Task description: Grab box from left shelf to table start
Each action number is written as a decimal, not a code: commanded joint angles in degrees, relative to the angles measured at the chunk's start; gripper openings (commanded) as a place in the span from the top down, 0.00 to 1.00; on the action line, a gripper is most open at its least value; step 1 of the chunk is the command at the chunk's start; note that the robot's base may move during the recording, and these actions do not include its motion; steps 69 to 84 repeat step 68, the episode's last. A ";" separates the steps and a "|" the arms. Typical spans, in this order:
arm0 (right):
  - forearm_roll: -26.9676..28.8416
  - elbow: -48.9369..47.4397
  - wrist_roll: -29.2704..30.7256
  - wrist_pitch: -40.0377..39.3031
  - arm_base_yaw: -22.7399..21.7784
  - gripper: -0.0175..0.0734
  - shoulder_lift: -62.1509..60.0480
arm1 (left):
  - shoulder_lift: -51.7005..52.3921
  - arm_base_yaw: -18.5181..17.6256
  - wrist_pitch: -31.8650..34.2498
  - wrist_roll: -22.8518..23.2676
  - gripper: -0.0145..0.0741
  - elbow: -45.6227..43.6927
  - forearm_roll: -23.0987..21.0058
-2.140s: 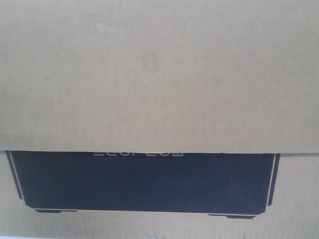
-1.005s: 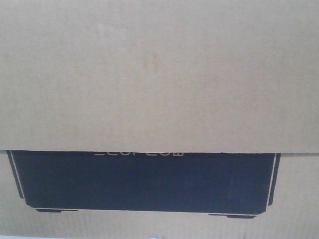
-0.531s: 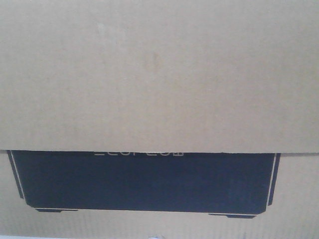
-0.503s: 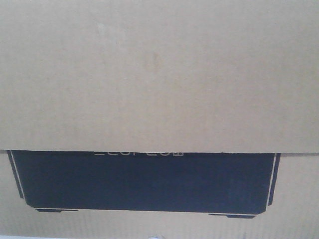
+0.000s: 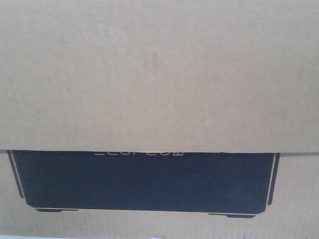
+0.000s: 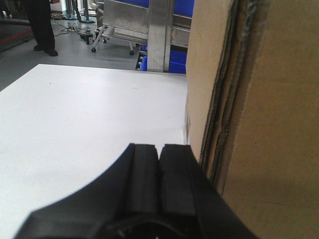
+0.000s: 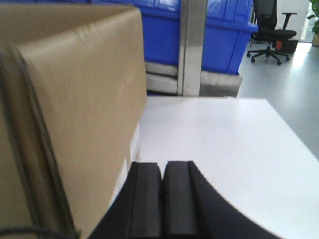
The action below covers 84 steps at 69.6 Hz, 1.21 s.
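White table [image 6: 75, 129] filling most of both wrist views, matte and brightly lit; grey floor beyond its far edge. Front view blocked almost wholly by the box [image 5: 159, 74]: plain brown corrugated card across the upper two thirds, black printed rectangle [image 5: 144, 181] across the lower part, thin white border lines down its left and right sides, small white lettering cut off along its top edge (unreadable). Left wrist view: box standing on the table at right of frame, raw corrugated edge facing the lens, running top to bottom. Left gripper [image 6: 159, 172] low in centre frame, black pads pressed together with only a thin seam between, nothing held, just beside the box's lower corner; contact with the card impossible to judge. Right wrist view: box at left of frame, broad brown side [image 7: 79, 109] tilting away, small white label low on it. Right gripper [image 7: 163, 196] at bottom centre, pads likewise closed against each other and empty, right next to the box's base. Background, upper frame: left shelf [image 6: 160, 35] with steel upright and shiny rail, blue crates [image 7: 219, 35] behind a steel post, black office chair [image 7: 271, 27] at upper right, someone's dark legs [image 6: 40, 25] at upper left.
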<state>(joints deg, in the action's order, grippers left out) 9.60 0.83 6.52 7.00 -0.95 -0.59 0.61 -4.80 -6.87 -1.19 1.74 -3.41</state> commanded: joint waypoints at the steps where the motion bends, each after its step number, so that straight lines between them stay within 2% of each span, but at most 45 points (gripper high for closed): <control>1: -0.45 0.99 -0.13 -6.33 -0.38 0.75 -0.53 | 0.84 0.13 5.31 -0.04 0.95 -0.25 -0.38; 84: -0.45 1.09 -0.06 -6.14 -0.38 0.75 -0.53 | 0.84 0.13 5.31 -0.04 0.95 -0.25 -0.38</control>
